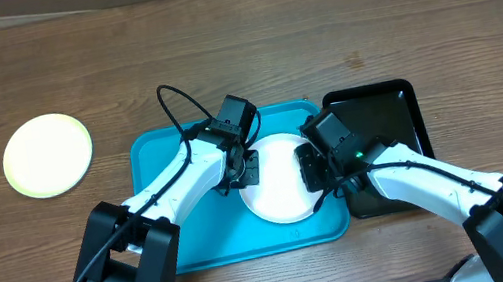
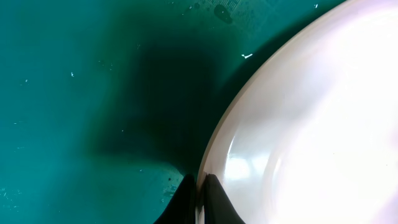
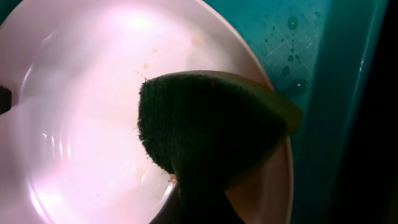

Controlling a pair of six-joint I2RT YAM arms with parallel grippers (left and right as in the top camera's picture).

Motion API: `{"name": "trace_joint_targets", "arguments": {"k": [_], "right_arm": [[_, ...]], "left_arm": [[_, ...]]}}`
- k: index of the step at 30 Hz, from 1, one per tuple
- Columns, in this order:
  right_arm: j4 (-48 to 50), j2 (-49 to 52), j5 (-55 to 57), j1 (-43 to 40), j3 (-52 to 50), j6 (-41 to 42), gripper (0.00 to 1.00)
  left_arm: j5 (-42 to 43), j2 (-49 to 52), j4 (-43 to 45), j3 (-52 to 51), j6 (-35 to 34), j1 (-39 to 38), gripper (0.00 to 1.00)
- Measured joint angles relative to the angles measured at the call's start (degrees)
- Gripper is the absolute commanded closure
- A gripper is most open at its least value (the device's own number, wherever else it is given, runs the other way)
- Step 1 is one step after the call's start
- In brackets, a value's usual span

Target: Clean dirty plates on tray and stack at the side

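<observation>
Green-faced sponge [image 3: 211, 124], yellow at its edge, is clamped in the right gripper [image 3: 196, 208] over the white plate [image 3: 87, 124], which shows faint orange specks. On the plate's opposite rim the left gripper [image 2: 200, 198] pinches, jaws nearly closed. This plate lies toward the right end of the turquoise tray [image 1: 187, 242]. A black tray [image 1: 388, 109] stands just beside it. Far left on the wooden table [image 1: 315, 30] rests a pale yellow-green plate [image 1: 47, 155].

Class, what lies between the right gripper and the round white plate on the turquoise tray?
A dark green, yellow-backed sponge, held by the right gripper over the round white plate, seen in the right wrist view.
</observation>
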Motion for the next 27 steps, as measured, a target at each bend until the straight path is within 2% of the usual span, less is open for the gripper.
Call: {"name": "trace_joint_targets", "arguments": {"k": [11,21,24,27], "right_arm": [[7.54,4.11,-0.46,0.04,0.31,1.81,0.96],[19.93,7.08,-14.12,0.00,0.15,3.02,0.96],[18.95,6.93,-20.00,-1.03,1.68,3.15,0.96],[12.33,4.76,-24.06,-4.35,4.92,3.17,0.96]], "left_arm": [[0.00,0.04,0.09,0.00,0.00,0.00,0.96],[0.00,0.07,0.09,0.00,0.00,0.00,0.96],[0.33,0.07,0.09,0.00,0.00,0.35,0.96],[1.03,0.07,0.04,0.00,0.02,0.90,0.96]]}}
